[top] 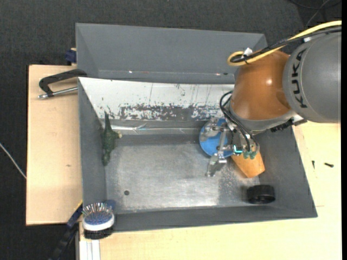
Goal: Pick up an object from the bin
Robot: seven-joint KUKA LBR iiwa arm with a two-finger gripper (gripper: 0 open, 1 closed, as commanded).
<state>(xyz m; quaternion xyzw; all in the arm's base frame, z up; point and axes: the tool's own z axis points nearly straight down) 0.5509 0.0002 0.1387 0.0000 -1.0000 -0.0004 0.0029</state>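
My gripper [215, 164] hangs low over the right half of the bin, its tip close to the floor. Just behind it, partly hidden, lies a blue round thing [207, 141] near the back wall. To its immediate right an orange cone-like thing [250, 165] lies on the floor. A black round thing [261, 194] sits in front of that, near the front right corner. Nothing shows held in the gripper.
A green toy dinosaur [108, 144] leans against the left wall. A small dark speck [126, 193] lies on the floor at front left. A round blue and white brush [98, 219] rests at the front left corner of the rim. The arm's orange cover hangs over the back right.
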